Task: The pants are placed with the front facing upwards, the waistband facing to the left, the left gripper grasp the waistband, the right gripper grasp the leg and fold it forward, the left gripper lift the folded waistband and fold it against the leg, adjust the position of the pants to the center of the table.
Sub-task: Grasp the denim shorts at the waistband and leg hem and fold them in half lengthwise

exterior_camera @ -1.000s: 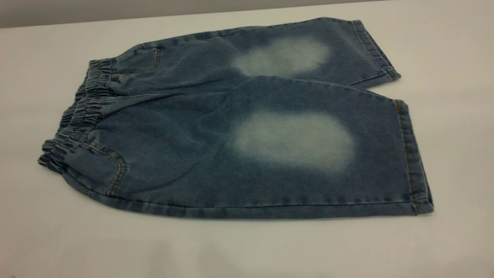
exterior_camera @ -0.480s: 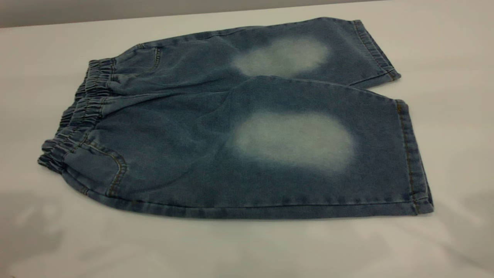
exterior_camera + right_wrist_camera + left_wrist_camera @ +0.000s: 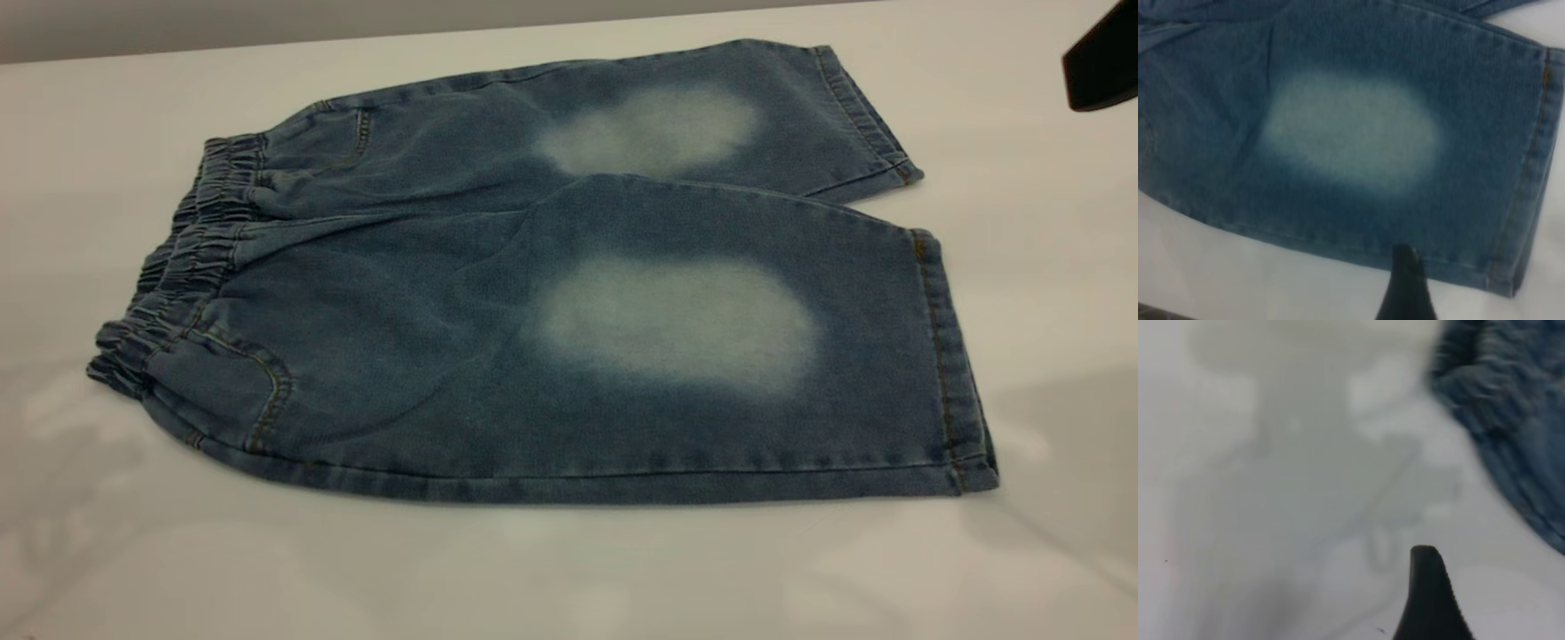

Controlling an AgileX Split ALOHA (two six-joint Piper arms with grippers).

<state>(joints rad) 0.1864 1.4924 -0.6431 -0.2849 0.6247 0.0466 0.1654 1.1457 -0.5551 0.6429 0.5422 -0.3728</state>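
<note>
Right arm newly in view at far right corner; pants flat on tabletop, untouched. Jaws' state: cannot tell. Approach beginning.

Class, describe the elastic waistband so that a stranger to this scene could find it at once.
On the plain white table lie short blue denim pants, spread flat. The gathered elastic waistband is their left end, the only ruffled edge, unlike the straight stitched hems on the right.

Only one fingertip of the left pincer and right pincer shows.
</note>
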